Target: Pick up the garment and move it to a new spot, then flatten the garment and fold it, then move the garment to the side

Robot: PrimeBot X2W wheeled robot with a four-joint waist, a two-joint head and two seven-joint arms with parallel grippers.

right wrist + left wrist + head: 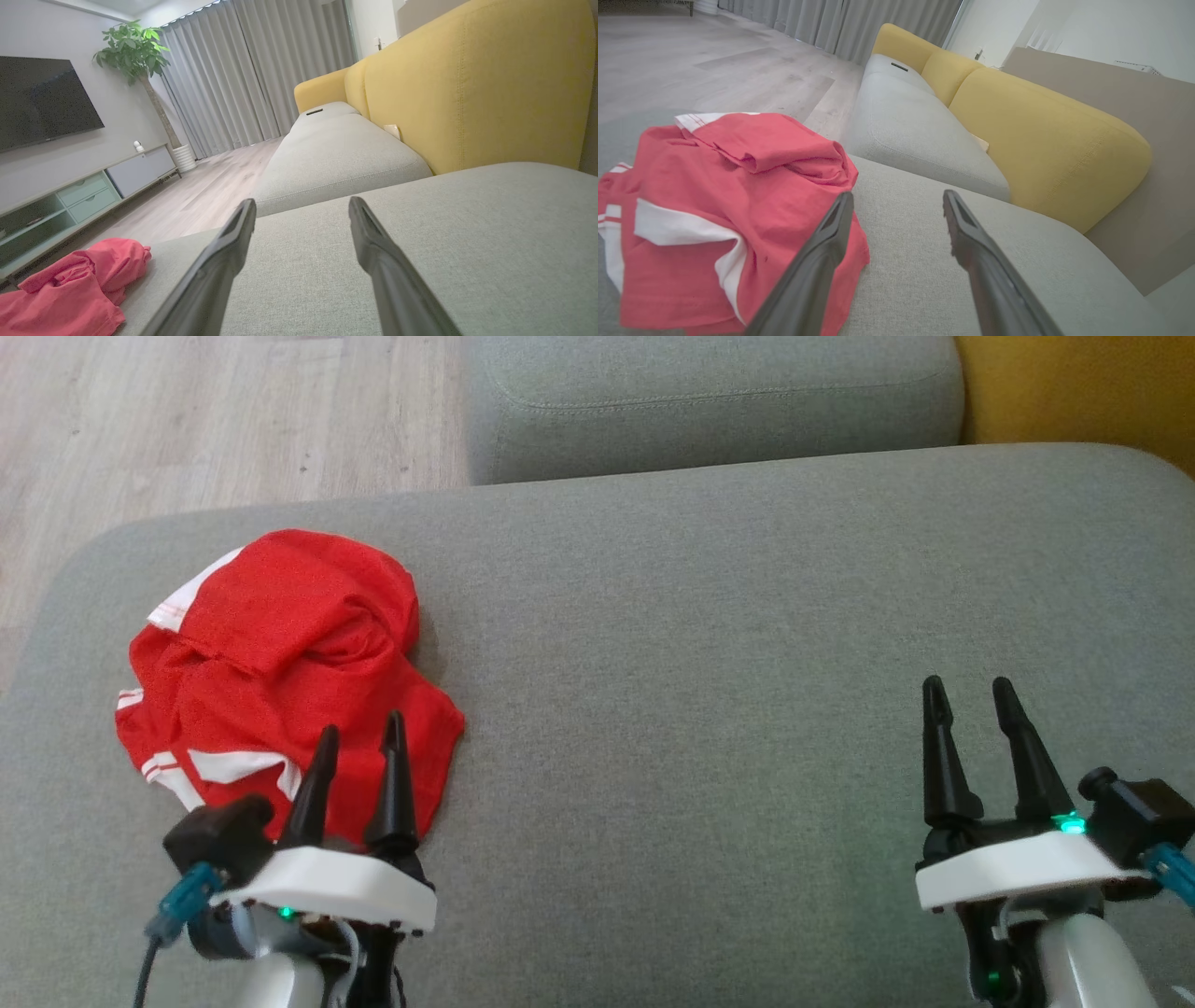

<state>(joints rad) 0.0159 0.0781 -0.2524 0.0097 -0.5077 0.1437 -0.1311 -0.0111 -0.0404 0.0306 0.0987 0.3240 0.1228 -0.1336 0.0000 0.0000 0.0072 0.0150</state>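
A red garment (280, 663) with white stripes lies crumpled at the left end of a grey sofa cushion (709, 644). My left gripper (359, 733) hovers open over the garment's near right edge, nothing between its fingers. In the left wrist view the garment (714, 210) sits left of the open left gripper (896, 205). My right gripper (966, 695) stands open and empty over bare cushion at the right, far from the cloth. In the right wrist view, the open right gripper (301, 210) points along the sofa, and the garment (70, 289) shows low at the left.
A second grey seat cushion (709, 401) lies beyond the first. Yellow backrests (1041, 135) run along the right. Wooden floor (187, 420) lies past the cushion's left and far edges. A TV (42, 98), a low cabinet (70, 200) and a potted plant (135, 51) stand across the room.
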